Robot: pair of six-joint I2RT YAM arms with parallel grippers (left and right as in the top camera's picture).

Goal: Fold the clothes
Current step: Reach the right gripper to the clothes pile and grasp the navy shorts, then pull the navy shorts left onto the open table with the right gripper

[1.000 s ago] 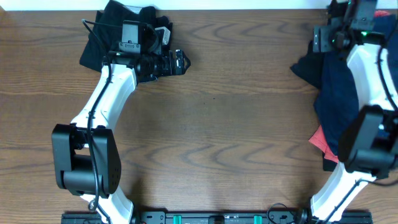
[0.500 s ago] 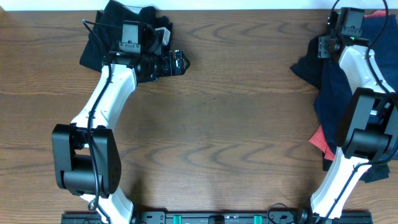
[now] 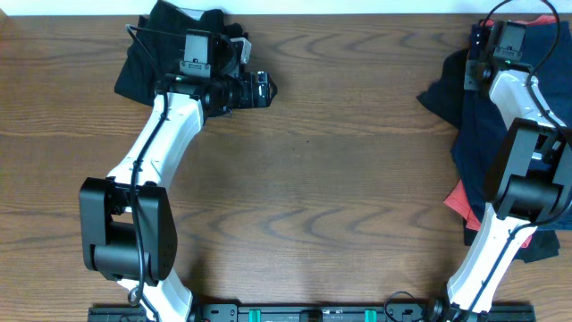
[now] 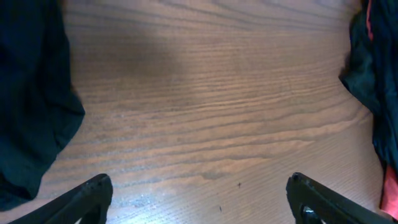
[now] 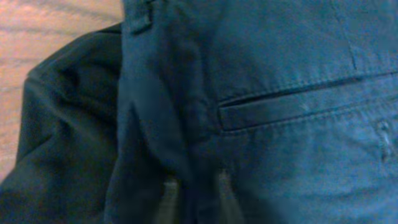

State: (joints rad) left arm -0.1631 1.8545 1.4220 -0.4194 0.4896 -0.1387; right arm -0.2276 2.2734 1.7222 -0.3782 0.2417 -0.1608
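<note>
Held left end effector (image 4: 199, 202) wide open over tabletop (image 4: 205, 112), just beside black clothes (image 3: 143, 67) at far left. Pinched right end effector (image 5: 196, 196) onto a fold of navy shorts (image 5: 286, 56) below the pocket (image 5: 292, 102), in the right-edge pile, coral piece (image 3: 457, 202) poking out nearer.

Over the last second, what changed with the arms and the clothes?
The right arm stretched farther over the navy shorts, and the right gripper closed on a fold of them. The left gripper edged slightly right, open above the table. The black clothes beside it stayed put.
</note>
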